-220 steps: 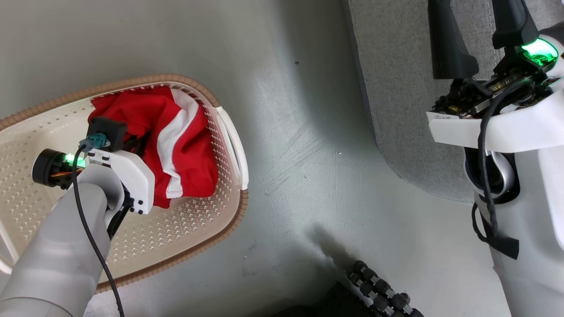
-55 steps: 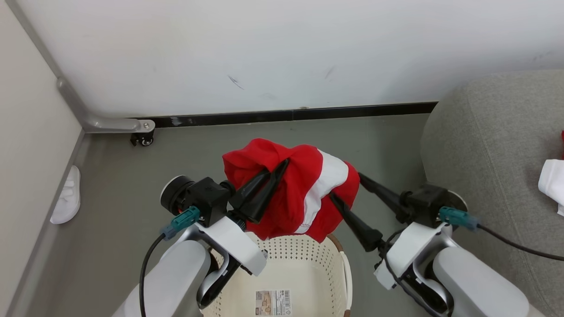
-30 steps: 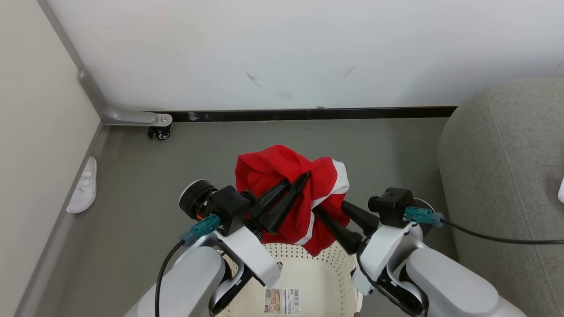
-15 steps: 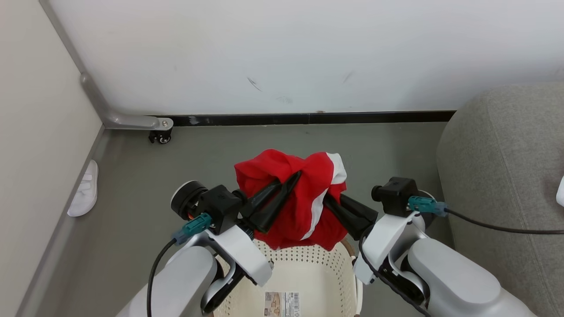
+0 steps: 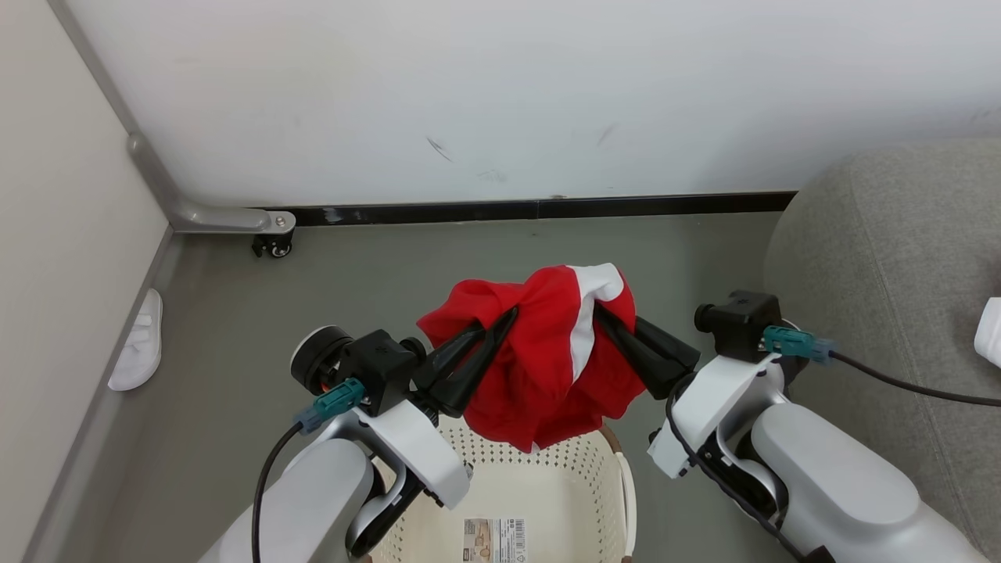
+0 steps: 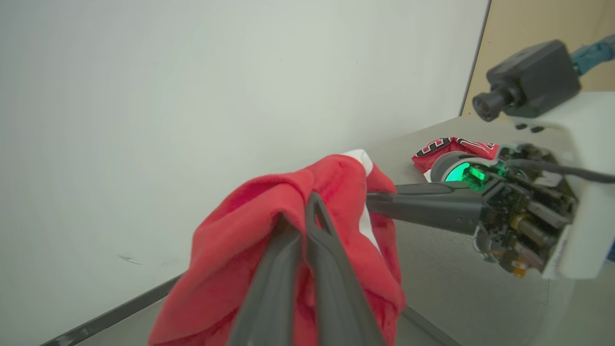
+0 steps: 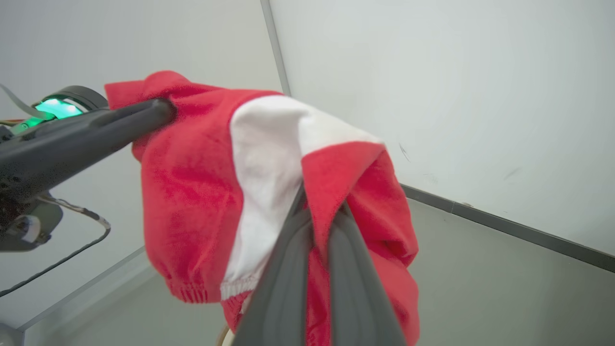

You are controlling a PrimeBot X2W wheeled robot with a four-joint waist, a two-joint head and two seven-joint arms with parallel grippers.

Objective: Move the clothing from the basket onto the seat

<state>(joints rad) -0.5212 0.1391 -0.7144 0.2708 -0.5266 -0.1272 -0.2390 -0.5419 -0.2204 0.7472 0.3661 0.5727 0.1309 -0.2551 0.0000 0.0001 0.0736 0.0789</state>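
1. I have the red sports garment with the white panel [image 5: 539, 375] hoisted between both arms, bunched and hanging clear above the cream-white perforated plastic laundry basket [image 5: 622, 493]; I judge it is held this high so its hem clears the brown rim on the way right.
2. The two grips sit on opposite sides of the bundle, left and right; that spreads the cloth a little and, I reckon, stops it trailing into the basket.
3. Left pincer [image 5: 510, 315]: the long dark fingers are pressed together with a fold of red cloth nipped at the tips; my left wrist view shows no gap between them.
4. Right pincer [image 5: 600, 311]: clamped as well, tips buried in the cloth just beside the white panel; the right wrist view shows red fabric caught between the two fingers.
5. The large light-grey woven-fabric sofa [image 5: 884, 258] stands on the right, near the basket; a second red garment with black-and-white lettering [image 6: 451, 148] already lies on it.
6. What I see of the basket's floor is bare but for a paper label [image 5: 493, 538]; so this looks like the last piece, and what remains is for the left pincer to let go here and the right pincer alone to carry it to the right and release it over the cushion.
7. The small white slipper [image 5: 137, 344] by the left wall I leave alone.
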